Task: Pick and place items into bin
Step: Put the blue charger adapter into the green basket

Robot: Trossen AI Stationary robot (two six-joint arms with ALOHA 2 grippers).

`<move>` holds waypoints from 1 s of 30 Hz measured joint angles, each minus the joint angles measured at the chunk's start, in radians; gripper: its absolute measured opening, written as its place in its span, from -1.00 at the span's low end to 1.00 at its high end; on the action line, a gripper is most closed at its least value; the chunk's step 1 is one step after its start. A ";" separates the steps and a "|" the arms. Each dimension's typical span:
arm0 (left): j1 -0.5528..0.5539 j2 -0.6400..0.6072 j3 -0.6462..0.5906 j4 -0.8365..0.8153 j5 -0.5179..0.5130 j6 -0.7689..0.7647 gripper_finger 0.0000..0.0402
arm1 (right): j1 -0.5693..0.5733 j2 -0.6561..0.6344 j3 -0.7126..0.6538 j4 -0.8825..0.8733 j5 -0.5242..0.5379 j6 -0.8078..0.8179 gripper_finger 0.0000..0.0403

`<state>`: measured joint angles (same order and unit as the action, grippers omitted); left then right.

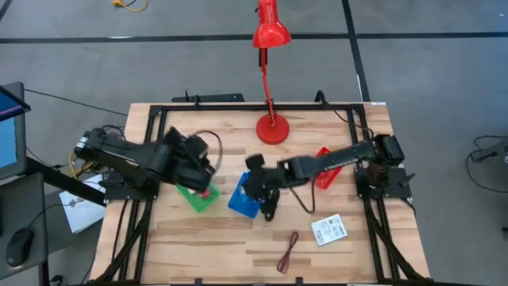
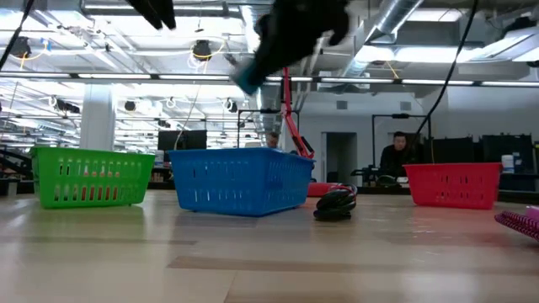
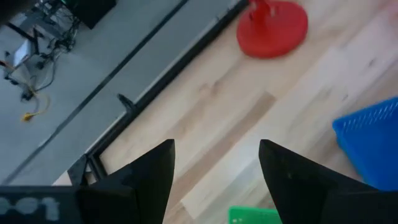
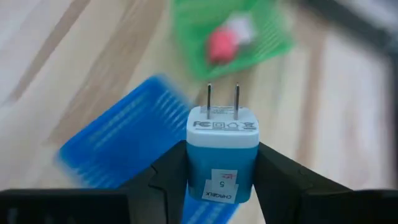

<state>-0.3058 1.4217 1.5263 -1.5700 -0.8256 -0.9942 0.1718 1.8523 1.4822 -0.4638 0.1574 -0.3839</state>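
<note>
My right gripper [image 4: 222,186] is shut on a small blue-and-white charger plug [image 4: 222,155] and hangs high over the blue bin [image 1: 243,199]; the low view shows the plug [image 2: 247,80] well above that bin [image 2: 240,179]. My left gripper [image 3: 214,168] is open and holds nothing, above the table beside the green bin [image 1: 197,196]. A pinkish-red piece [image 4: 217,46] and a white piece [image 4: 240,27] lie inside the green bin. The white printed packet [image 1: 329,229] and the dark red looped cord [image 1: 287,251] lie flat on the table near its near edge. My right gripper pinches the charger plug by the two side faces of its blue lower body [image 4: 198,163], one finger [image 4: 168,177] on each side. The plug is lifted clear. Its white end and two metal prongs [image 4: 222,96] stick out past the fingertips.
A red bin [image 1: 324,170] sits right of the blue one. The red desk lamp's base [image 1: 272,128] stands near the far edge. A black coiled item [image 2: 335,204] lies between the blue and red bins. Bare table lies toward the near left.
</note>
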 joint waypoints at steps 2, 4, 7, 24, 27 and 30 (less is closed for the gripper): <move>0.000 -0.059 0.000 -0.004 -0.017 -0.013 0.12 | -0.036 0.000 0.001 0.085 -0.002 -0.018 -0.32; 0.000 -0.123 0.000 0.001 -0.047 -0.015 0.12 | -0.065 0.000 0.001 0.164 -0.021 -0.018 -0.32; -0.002 -0.220 0.001 -0.002 -0.120 -0.015 0.12 | -0.095 0.001 0.002 0.261 -0.106 -0.036 -0.28; -0.001 -0.311 0.000 0.013 -0.162 0.004 0.12 | -0.075 0.368 0.133 0.699 -0.235 -0.086 -0.27; -0.001 -0.290 0.000 0.009 -0.158 0.005 0.12 | -0.075 0.454 0.236 0.634 -0.236 -0.080 -0.31; -0.001 -0.267 0.000 0.006 -0.138 0.005 0.12 | -0.071 0.514 0.330 0.514 -0.240 -0.050 -0.30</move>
<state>-0.3065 1.1547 1.5261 -1.5639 -0.9637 -0.9896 0.1012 2.3659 1.8126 0.0499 -0.0822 -0.4336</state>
